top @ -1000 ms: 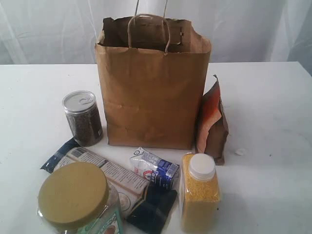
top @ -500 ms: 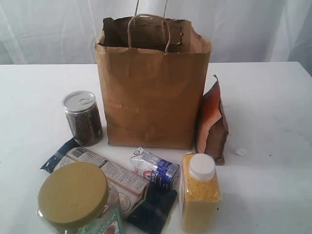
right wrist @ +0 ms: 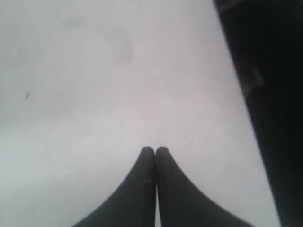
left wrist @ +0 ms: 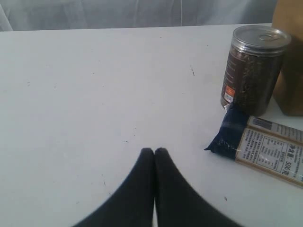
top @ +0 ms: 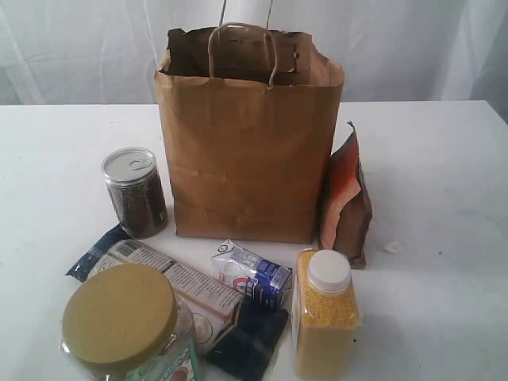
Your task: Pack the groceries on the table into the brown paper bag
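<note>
The brown paper bag [top: 250, 135] stands upright and open mid-table. Left of it is the clear can of dark grains [top: 135, 193] [left wrist: 253, 71]. The orange-brown pouch [top: 347, 198] leans at the bag's right side. In front lie the long dark-blue packet [top: 182, 294] [left wrist: 258, 146], the small white-blue carton [top: 252, 274], the white-capped yellow-grain bottle [top: 324, 313] and the big olive-lidded jar [top: 127, 325]. My left gripper [left wrist: 154, 150] is shut and empty over bare table, apart from the can and packet. My right gripper [right wrist: 155, 149] is shut and empty over bare tabletop. Neither gripper shows in the exterior view.
The white table [top: 444, 182] extends wide on both sides of the bag. A tiny white crumb [top: 391, 247] lies right of the pouch. The table's edge with dark space [right wrist: 270, 94] beyond it runs beside my right gripper. A white curtain hangs behind.
</note>
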Action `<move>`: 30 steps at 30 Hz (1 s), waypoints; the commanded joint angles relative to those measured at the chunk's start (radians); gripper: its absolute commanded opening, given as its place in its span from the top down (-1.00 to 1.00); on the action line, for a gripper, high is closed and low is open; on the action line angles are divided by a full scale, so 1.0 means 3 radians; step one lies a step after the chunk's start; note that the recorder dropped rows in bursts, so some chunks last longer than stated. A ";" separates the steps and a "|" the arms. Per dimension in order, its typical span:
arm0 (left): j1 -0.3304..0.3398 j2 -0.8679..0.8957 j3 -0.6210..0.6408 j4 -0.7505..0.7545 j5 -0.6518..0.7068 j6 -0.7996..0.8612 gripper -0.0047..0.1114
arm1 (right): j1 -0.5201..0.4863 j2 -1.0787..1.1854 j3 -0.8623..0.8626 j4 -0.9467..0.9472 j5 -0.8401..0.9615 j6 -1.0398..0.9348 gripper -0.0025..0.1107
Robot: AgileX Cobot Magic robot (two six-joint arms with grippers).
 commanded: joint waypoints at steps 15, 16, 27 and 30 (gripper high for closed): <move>-0.0019 -0.0016 0.0010 -0.0029 -0.0002 0.0009 0.92 | 0.2119 -0.0616 -0.0087 0.1711 0.0602 0.0397 0.96; -0.0019 -0.0016 0.0010 -0.0029 -0.0002 0.0009 0.92 | 0.2275 -0.0616 -0.0087 0.1668 0.0447 0.0507 0.96; -0.0019 -0.0016 0.0010 -0.0029 -0.0002 0.0009 0.92 | 0.2698 -0.0545 -0.0116 0.1525 0.0043 0.0209 0.64; -0.0019 -0.0016 0.0010 -0.0029 -0.0002 0.0009 0.92 | 0.2698 -0.0451 -0.0116 0.1525 0.0043 0.0179 0.11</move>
